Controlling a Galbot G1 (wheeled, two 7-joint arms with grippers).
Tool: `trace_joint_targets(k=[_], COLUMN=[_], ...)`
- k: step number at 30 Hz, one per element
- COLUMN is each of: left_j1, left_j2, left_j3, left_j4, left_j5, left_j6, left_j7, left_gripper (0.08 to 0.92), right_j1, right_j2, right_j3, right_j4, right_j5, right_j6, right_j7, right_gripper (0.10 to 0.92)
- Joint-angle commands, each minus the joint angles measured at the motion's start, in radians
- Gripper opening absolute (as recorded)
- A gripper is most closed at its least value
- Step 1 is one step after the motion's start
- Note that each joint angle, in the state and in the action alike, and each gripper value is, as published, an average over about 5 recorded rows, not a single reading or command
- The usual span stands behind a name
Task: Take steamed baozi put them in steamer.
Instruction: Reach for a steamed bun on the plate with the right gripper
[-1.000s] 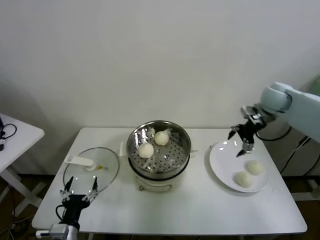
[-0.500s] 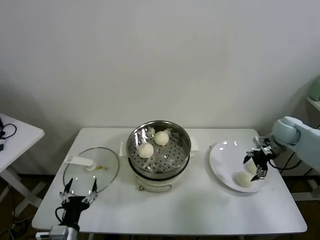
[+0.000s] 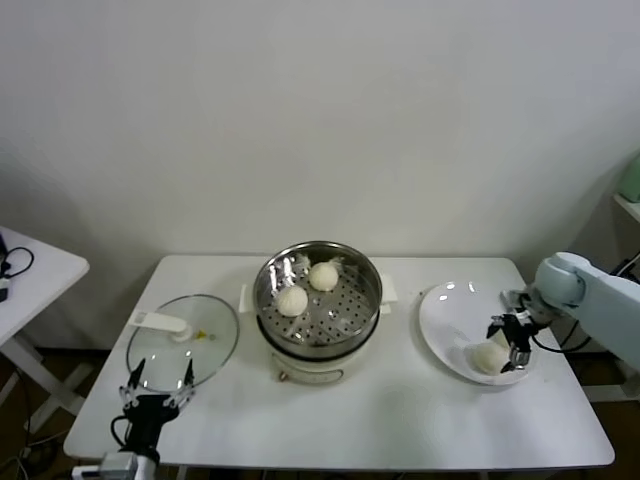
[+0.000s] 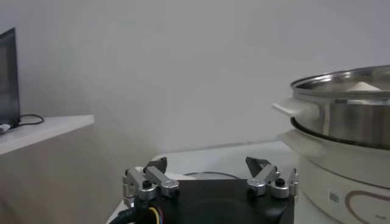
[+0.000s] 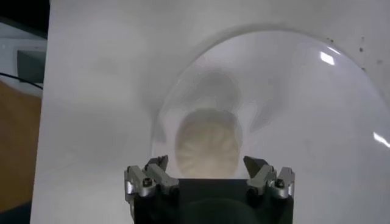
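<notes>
While our right gripper (image 3: 506, 345) hangs spread wide over the flat white plate (image 3: 447, 318) at right of frame, one cream-white dough bun (image 3: 489, 357) sits between its fingers, ungrasped. Two smooth buns (image 3: 292, 299) rest inside the shiny steel steamer (image 3: 318, 300) at centre. Lower left, our left gripper (image 3: 158, 385) waits, splayed, beside the round glass lid (image 3: 182, 340).

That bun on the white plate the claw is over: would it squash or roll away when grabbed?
The bun looks soft and doughy, so it would probably dent under the open right gripper. Its rounded shape suggests it might roll on the smooth plate if nudged.
</notes>
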Motion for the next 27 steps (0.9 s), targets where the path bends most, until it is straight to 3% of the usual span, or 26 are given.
trace_joint_targets(k=[1, 15, 27], left_j1=[-0.005, -0.010, -0.008], left_j2=[-0.002, -0.004, -0.006], left_j3=[-0.002, -0.001, 0.001], left_j4=[0.002, 0.010, 0.007], left_j5=[-0.006, -0.003, -0.003], left_j6=[0.004, 0.006, 0.007], left_j7=[-0.011, -0.012, -0.011], left_gripper=[0.823, 0.823, 0.823], right_j1=[-0.037, -0.035, -0.038], right_j2=[0.042, 0.059, 0.058], right_j3=[0.018, 0.022, 0.033], right_j4=[-0.041, -0.067, -0.064], right_j5=[-0.022, -0.039, -0.037], right_j6=[0.002, 0.000, 0.001], right_j7=[0.015, -0.001, 0.000], right_gripper=[0.823, 0.822, 0.757])
